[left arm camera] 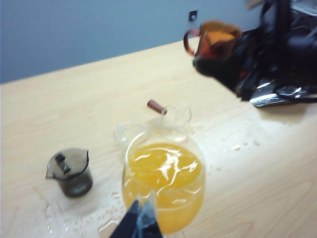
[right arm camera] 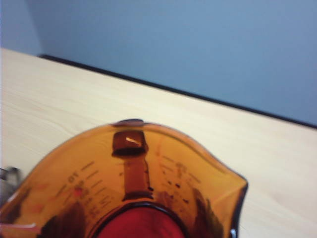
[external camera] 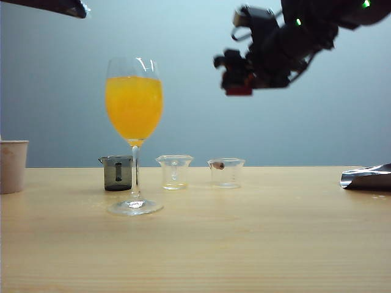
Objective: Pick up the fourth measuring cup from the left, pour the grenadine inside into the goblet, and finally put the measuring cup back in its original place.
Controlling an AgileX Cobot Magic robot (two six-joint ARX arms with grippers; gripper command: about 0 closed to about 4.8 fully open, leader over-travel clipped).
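Quick count: one goblet [external camera: 134, 122] full of orange juice [external camera: 134, 107], one smoky grey cup [external camera: 117, 173], two clear measuring cups [external camera: 175, 171] on the table [external camera: 244, 244], plus one amber measuring cup [left arm camera: 214, 38] with red grenadine [right arm camera: 141, 224] in it. One beige paper cup [external camera: 12, 166], one crumpled silver foil thing [external camera: 366, 177]. Two grippers: right gripper [external camera: 239, 76], left gripper [left arm camera: 139, 223].

Right gripper [external camera: 238, 82] raised, fingers clamped; left gripper [left arm camera: 140, 223] high, closed and empty
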